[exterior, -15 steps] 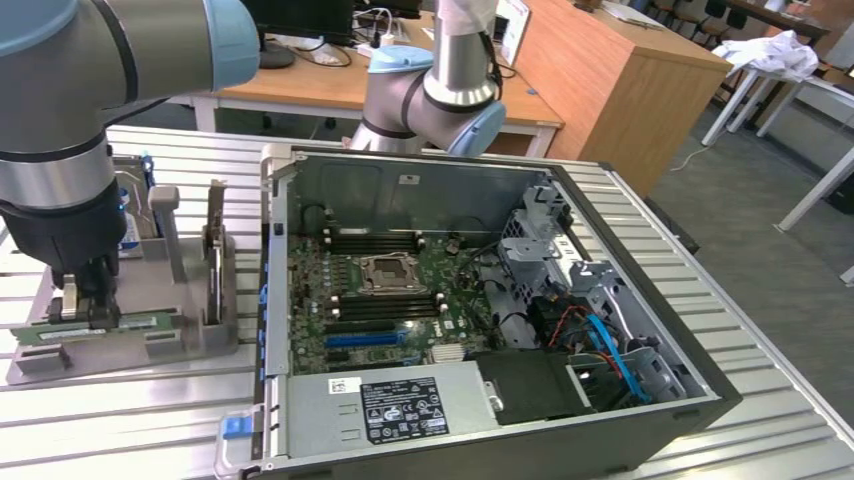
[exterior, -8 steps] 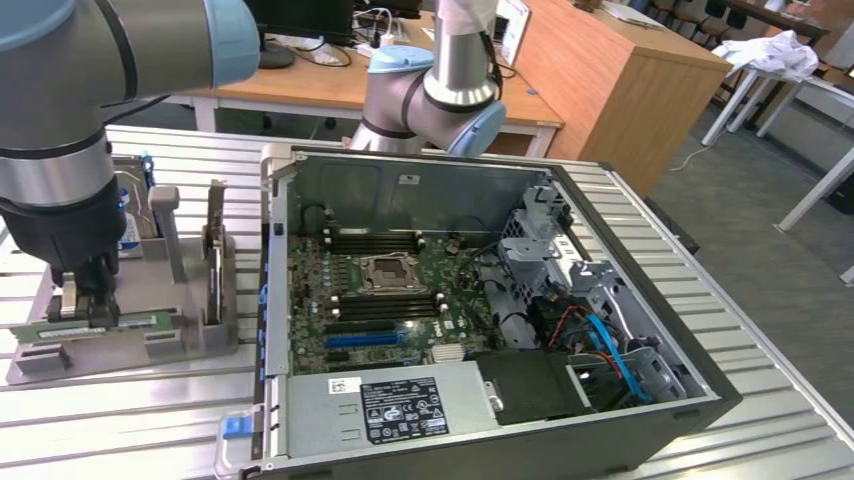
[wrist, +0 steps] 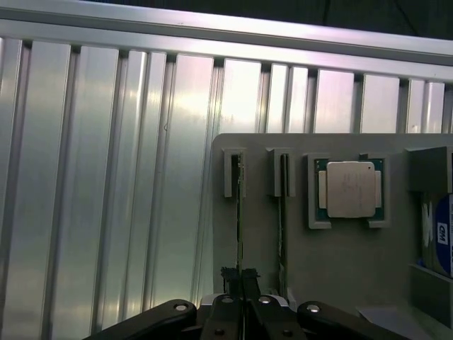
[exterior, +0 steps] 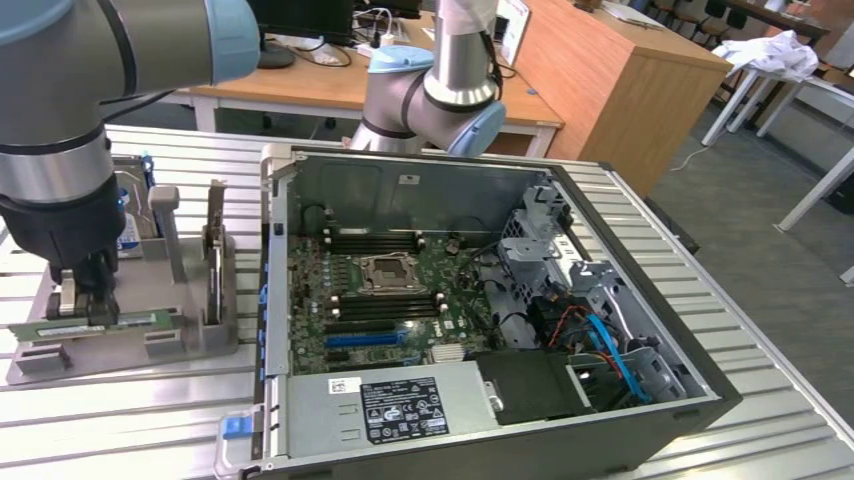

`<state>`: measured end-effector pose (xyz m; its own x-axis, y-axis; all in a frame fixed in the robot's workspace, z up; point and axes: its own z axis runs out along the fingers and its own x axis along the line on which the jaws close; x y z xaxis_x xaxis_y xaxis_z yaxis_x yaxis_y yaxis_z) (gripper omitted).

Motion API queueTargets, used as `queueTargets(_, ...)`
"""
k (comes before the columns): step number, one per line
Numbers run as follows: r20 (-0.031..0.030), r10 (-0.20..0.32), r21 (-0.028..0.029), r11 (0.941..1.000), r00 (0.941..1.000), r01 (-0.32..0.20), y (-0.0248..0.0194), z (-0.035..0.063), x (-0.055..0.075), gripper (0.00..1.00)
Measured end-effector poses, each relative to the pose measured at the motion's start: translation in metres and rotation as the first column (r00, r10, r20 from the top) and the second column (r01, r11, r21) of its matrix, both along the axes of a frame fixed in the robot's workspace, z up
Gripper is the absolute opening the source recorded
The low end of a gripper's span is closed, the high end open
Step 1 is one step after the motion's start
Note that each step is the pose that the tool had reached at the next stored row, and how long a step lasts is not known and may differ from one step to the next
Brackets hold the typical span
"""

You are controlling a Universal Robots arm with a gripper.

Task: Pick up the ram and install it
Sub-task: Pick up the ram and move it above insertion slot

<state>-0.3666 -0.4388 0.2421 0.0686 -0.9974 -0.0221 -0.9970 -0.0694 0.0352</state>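
The ram [exterior: 100, 323] is a long green stick held on edge just above the front slot of a grey holder [exterior: 134, 345] on the exterior view's left. My gripper [exterior: 87, 300] reaches down onto it from above. In the wrist view the ram [wrist: 239, 205] shows as a thin edge running from above its slot to my gripper [wrist: 239, 278], whose black fingers [wrist: 228, 275] are pressed together on it. The stick is lifted clear of the holder's end blocks.
A second stick [wrist: 283, 212] stands in the neighbouring slot. The holder also carries a silver CPU chip [wrist: 349, 188] and a blue-labelled hard drive [wrist: 442, 241]. An open computer case [exterior: 287, 200] lies on the exterior view's right with its motherboard [exterior: 387, 290] exposed. The table is ribbed metal [wrist: 106, 177].
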Motion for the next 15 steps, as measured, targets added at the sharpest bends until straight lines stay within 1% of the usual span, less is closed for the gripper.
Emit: queueTargets(15, 0.0000, 0.000, 0.0000, 1.0000, 1.0000, 0.000, 0.0000, 0.0061, 0.0002, 0.12)
